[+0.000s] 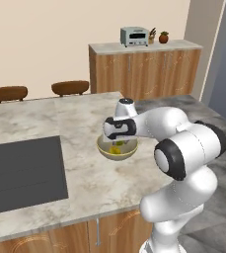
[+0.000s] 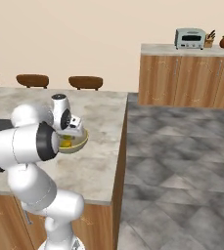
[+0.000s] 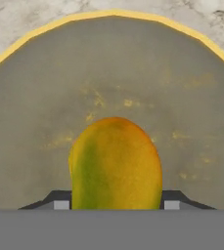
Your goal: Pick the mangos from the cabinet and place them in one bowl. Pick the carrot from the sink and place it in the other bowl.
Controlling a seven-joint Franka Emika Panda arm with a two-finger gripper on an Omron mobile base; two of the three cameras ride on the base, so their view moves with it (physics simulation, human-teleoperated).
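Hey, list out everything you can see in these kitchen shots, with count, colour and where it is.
mango: one, yellow-green and orange, inside the tan bowl, between the fingers
tan bowl: one, beige, on the island counter
island counter: one, grey marble
cooktop: one, black, left in the counter
stools: three seen, brown, behind the island
toaster: one, silver, on the far cabinet
far cabinet: one, wooden
pot: one, reddish, beside the toaster
gripper: one, shut on the mango
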